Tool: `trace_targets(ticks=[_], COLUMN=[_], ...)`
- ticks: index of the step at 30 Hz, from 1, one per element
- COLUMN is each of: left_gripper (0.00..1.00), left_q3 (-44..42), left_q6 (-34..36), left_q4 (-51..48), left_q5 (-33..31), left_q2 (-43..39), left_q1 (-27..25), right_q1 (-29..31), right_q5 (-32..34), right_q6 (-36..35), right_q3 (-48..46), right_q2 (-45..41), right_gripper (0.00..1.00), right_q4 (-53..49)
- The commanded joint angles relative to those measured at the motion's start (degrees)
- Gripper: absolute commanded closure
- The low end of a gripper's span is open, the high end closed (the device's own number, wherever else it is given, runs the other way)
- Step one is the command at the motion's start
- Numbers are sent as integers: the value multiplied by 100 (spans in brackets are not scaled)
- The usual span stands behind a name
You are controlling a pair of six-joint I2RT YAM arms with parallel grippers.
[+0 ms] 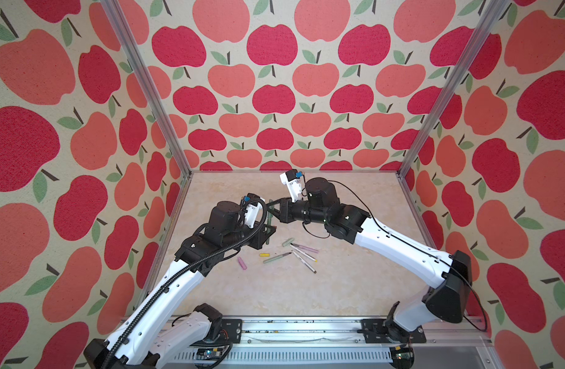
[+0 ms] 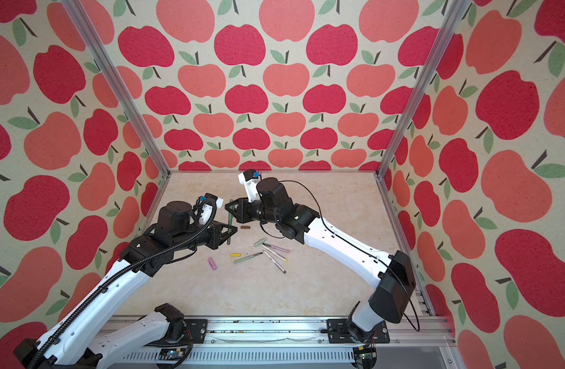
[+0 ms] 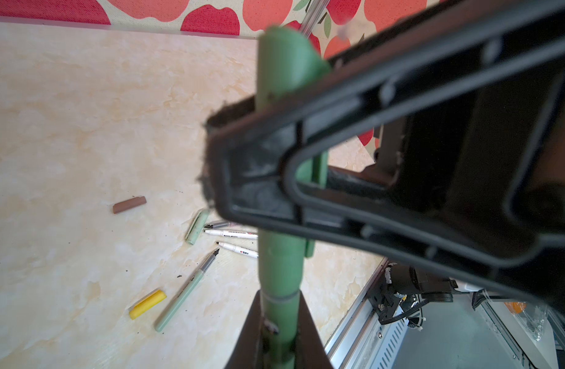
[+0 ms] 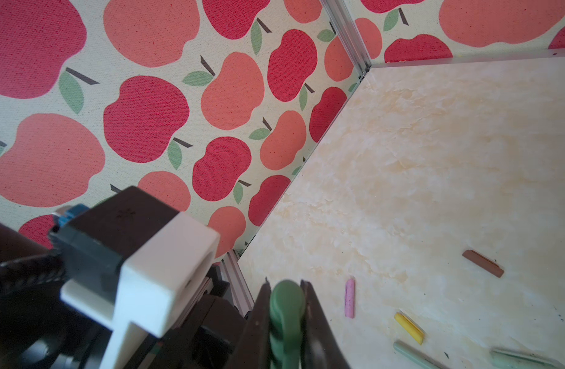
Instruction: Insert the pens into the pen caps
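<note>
While pen (image 2: 230,221) hangs clamped, open tabletop (image 2: 342,191) behind

Robot lab test cell; aluminium posts (image 1: 146,83) at eleven and one o'clock; apple-print walls (image 1: 274,96); base rail (image 1: 290,330) at six.

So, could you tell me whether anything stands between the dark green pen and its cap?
Nothing visible does: the dark green cap in the right fingers meets the dark green pen in the left fingers at a seam.
</note>
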Motion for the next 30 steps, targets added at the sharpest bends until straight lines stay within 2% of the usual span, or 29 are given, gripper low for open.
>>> trace_targets(ticks=[1, 11, 30], left_gripper=[100, 100, 100], left_q3=[816, 1468, 1885], left_q6=[247, 594, 461], left_q4=[1207, 1232, 1926], left_q5=[88, 551, 1016], left_q2=[-32, 323, 669], left_q1=[193, 575, 1301], right_q1=[77, 103, 316], right_q5=[-256, -397, -497], right_q6=[-87, -103, 181], right_q3=[-265, -344, -819], right_q2=[163, 220, 294], right_gripper=[88, 91, 91], right_q4=[-1228, -1359, -1203])
